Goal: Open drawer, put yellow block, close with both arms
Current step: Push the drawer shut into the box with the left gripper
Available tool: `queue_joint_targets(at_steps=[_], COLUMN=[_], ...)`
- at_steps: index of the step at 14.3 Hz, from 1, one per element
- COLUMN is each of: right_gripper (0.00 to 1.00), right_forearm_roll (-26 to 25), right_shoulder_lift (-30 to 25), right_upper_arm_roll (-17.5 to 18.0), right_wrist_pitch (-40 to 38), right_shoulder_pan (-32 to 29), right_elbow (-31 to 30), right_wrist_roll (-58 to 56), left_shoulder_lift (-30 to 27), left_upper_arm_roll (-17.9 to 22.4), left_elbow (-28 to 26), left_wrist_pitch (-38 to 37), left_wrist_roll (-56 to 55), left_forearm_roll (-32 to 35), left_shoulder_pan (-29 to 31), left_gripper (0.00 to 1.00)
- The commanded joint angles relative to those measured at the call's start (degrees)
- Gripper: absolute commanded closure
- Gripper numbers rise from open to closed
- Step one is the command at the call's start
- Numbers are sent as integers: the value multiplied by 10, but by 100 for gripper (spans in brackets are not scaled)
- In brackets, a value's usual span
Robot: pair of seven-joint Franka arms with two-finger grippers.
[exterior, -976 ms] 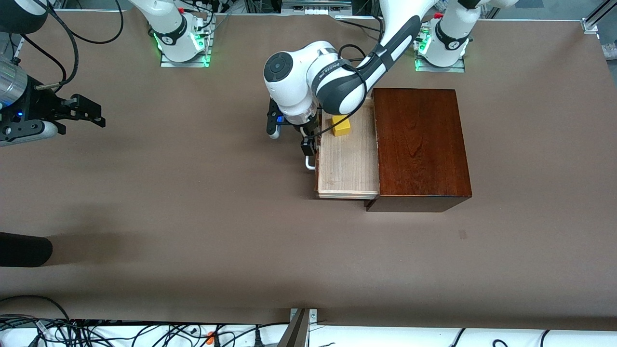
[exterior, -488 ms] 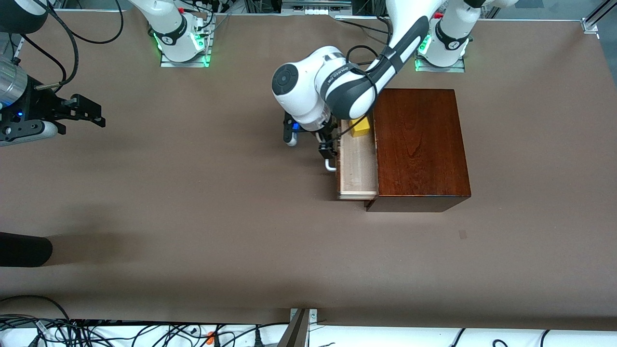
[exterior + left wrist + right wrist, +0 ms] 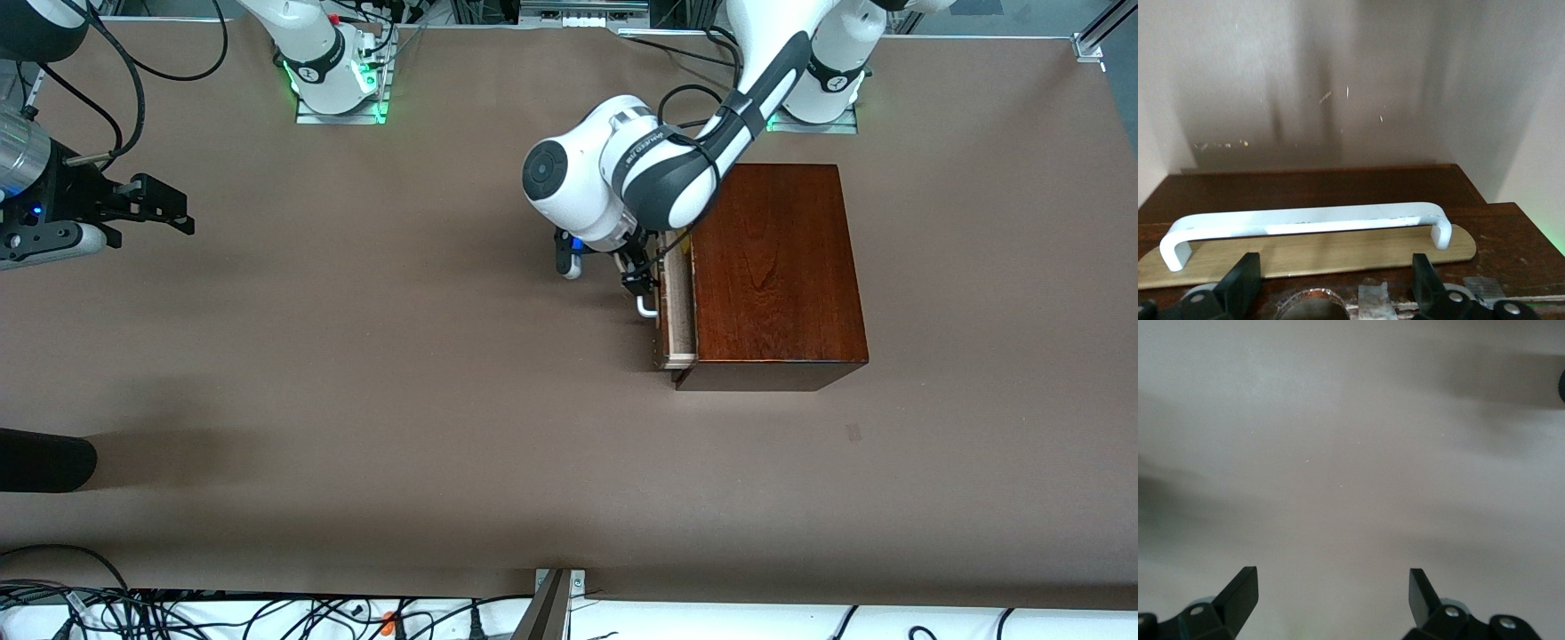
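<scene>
Look at the drawer [image 3: 676, 311] first: only a narrow strip of its pale wood shows out of the glossy reddish-brown wooden box [image 3: 775, 267], on the side facing the right arm's end of the table, so you can see it is nearly but not fully in. Your left gripper [image 3: 638, 283] sits down at the drawer front, right at the white handle [image 3: 646, 307]; in the front view the left arm's bulky white wrist covers most of the gripper and the upper part of the drawer, so contact cannot be judged there. The left wrist view helps you more: the handle [image 3: 1305, 223] runs across the dark brown front, and the two black fingertips [image 3: 1238, 283] stand spread wide, one near each end of the bar, with nothing clamped between them. You can barely find the yellow block [image 3: 680, 236]: only a thin yellow sliver peeks out beside the arm at the box's edge, inside the drawer. Your right gripper [image 3: 147, 213] waits over bare table at the right arm's end, well apart from the box, partly cut off by the frame edge; its wrist view shows both fingers [image 3: 1238, 590] wide apart over plain brown table [image 3: 1351, 453].
</scene>
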Motion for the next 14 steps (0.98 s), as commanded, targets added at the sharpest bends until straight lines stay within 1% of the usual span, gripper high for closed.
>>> queue_joint_targets(at_steps=[1,5,8,9,12,14], right_gripper=[0,0,0,0,0,0], right_forearm_roll=[3,3,3,3,3,3], right_shoulder_lift=[-5,-5,-5,-5,-5,-5], right_upper_arm_roll=[4,4,4,4,4,4], right_wrist_pitch=[-5,-5,-5,-5,-5,-5], right_shoulder_pan=[-6,-6,-6,-6,-6,-6], right_elbow=[-2,-2,-2,-2,-2,-2], right_wrist_roll=[-3,-3,-3,-3,-3,-3], left_shoulder_lift=[-25,-25,-21,-22,-20,-22], left_upper_arm_roll=[0,-1,-4,-8,-9,-9], left_elbow=[-28,-27,-15,-10,34,69], left_wrist_pitch=[-31,-42,-33,-33,-34,-34], left_wrist_roll=[10,10,-15,-45,-175,-273], left_forearm_roll=[15,15,10,6,-8,-14], left_shoulder_pan=[19,47,31,26,-10,-23], left_gripper=[0,0,0,0,0,0])
